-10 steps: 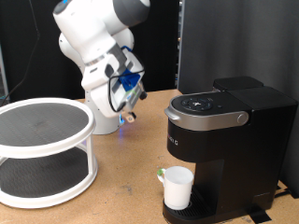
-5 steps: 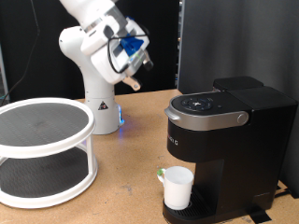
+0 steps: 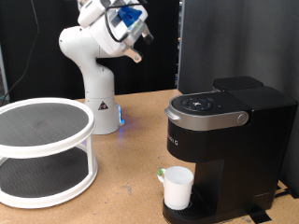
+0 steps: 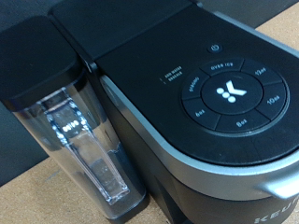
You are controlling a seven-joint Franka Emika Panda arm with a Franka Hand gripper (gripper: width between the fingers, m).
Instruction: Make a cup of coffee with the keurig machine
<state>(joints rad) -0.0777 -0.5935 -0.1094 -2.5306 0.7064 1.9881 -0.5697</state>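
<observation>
Above table, pincer (image 3: 136,54), keurig machine (image 3: 224,149) apart

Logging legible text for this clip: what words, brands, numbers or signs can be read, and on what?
"K" logo: centre button of the keurig machine lid, wrist view.
"KEUR": partial brand on its black front.
Power symbol: small button above the dial.
Labels around the dial: "6oz", "8oz", "10oz", "12oz", "OVER ICE", "STRONG".
The small two-line print beside it: too blurred to read.
The cup: green mark, unreadable.
The gripper bears no legible text.
</observation>
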